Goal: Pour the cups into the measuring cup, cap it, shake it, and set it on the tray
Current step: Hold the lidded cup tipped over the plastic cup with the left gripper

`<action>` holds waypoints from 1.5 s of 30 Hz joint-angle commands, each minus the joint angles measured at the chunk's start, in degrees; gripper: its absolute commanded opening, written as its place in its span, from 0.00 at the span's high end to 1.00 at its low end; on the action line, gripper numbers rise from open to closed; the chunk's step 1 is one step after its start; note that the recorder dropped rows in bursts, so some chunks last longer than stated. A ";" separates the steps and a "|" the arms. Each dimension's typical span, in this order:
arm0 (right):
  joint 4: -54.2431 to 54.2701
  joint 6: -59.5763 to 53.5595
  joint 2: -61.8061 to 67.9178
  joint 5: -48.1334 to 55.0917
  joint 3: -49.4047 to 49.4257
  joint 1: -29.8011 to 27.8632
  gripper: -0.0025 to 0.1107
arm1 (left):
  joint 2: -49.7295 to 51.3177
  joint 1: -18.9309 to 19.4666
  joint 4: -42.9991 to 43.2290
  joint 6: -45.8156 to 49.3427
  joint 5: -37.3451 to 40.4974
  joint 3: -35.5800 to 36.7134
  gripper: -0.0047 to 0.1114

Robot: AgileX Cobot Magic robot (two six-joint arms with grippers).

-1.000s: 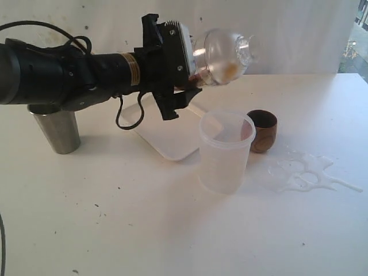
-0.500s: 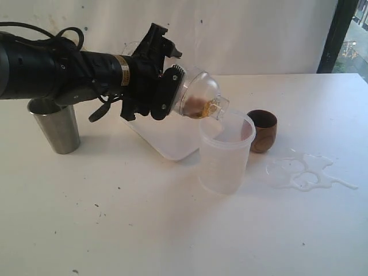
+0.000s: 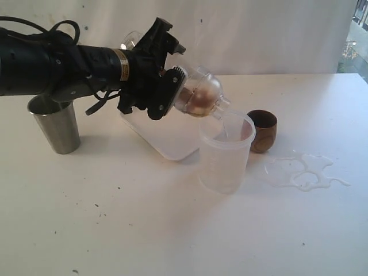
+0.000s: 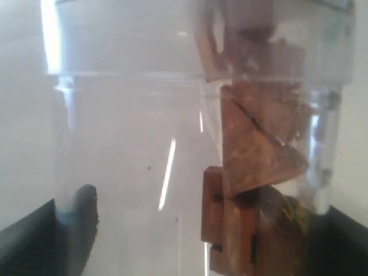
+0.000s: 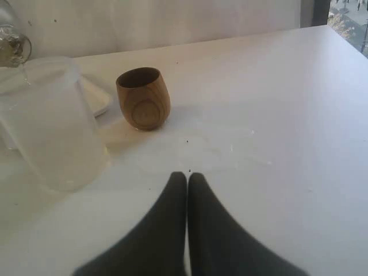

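clear capped measuring cup [image 3: 200, 95], brown bits inside, tilted, clamped in left gripper [image 3: 168, 94], right gripper [image 5: 187, 179] closed empty

Far left: tapered stainless-steel tumbler [image 3: 54, 126]. Centre: flat white rectangular tray [image 3: 167, 141], behind and left of frosted plastic tub [image 3: 226, 155]. Rounded brown wooden cup [image 3: 263, 131] just right of tub, slightly behind. Clear cylindrical measuring cup [image 3: 198, 95] tilted above tub's rim. Spilled puddle [image 3: 305, 171] on table, right of tub.

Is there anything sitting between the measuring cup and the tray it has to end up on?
Nothing visible does. The measuring cup hangs tilted high above the table, and the tray's visible part lies bare. The frosted tub stands beside the tray, not on it, under the cup's mouth; the arm hides the tray's far end.
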 commanded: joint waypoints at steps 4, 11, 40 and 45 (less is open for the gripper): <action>0.03 -0.01 -0.26 -0.56 0.33 0.21 0.98 | -2.12 -0.43 -0.83 2.30 -2.00 -0.39 0.96; 0.03 -0.01 -0.26 -0.56 0.33 0.21 0.98 | -2.12 -1.52 -0.83 9.54 -4.92 -0.39 0.96; 0.03 -0.01 -0.26 -0.56 0.33 0.21 0.98 | -3.06 -1.52 -2.45 19.04 -6.89 -0.39 0.96; 0.03 -0.01 -0.26 -0.56 0.33 0.21 0.98 | -3.06 -1.52 -3.23 19.18 -7.13 -0.39 0.96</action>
